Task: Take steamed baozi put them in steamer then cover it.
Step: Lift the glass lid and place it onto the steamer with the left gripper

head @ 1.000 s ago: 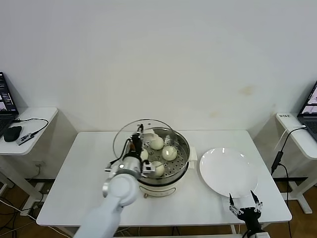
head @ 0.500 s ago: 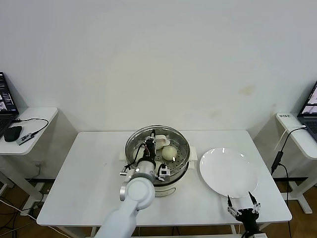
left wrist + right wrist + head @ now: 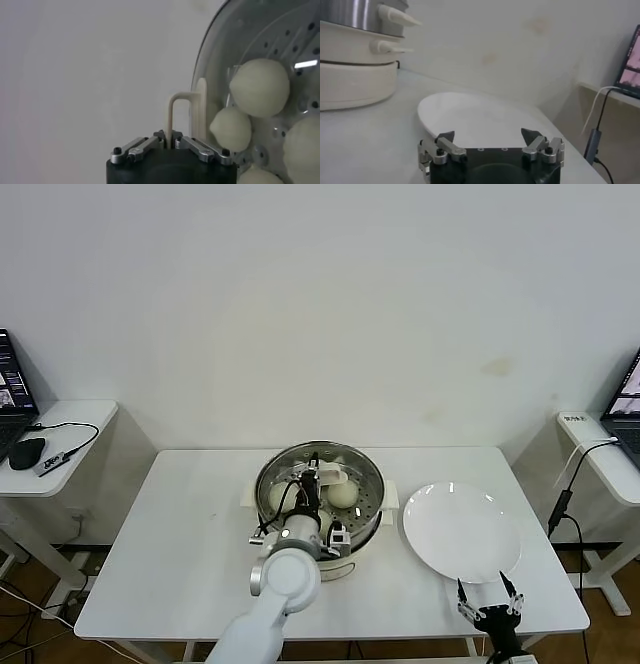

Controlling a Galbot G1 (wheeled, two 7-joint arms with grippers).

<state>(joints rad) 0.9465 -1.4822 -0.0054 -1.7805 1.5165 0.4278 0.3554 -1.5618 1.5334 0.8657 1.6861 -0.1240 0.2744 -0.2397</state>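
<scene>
The left gripper has its fingers pressed together on the cream handle of the cover; in the left wrist view the thin handle loop rises straight out from between the fingertips. In the head view the gripper sits at centre frame, above the steamer, with the left arm running down to the lower middle edge. The glass cover lies over the steamer's mouth, and its metal rim looks roughly aligned with the pot rim, though it is hard to tell whether it is fully seated.

The step in hand appears to be setting the cover down. To do it well, the gripper should lower straight, keep the cover level so the rim meets the pot all round, and only then let go, lifting clear without dragging the handle sideways.

Inside the steamer, the baozi rest on the perforated tray; four pale buns show through the glass in the left wrist view, close together. The plate, right of the steamer in the head view, holds nothing.

The right gripper is parked at the lower right edge near the plate, with its fingers spread and holding nothing.
</scene>
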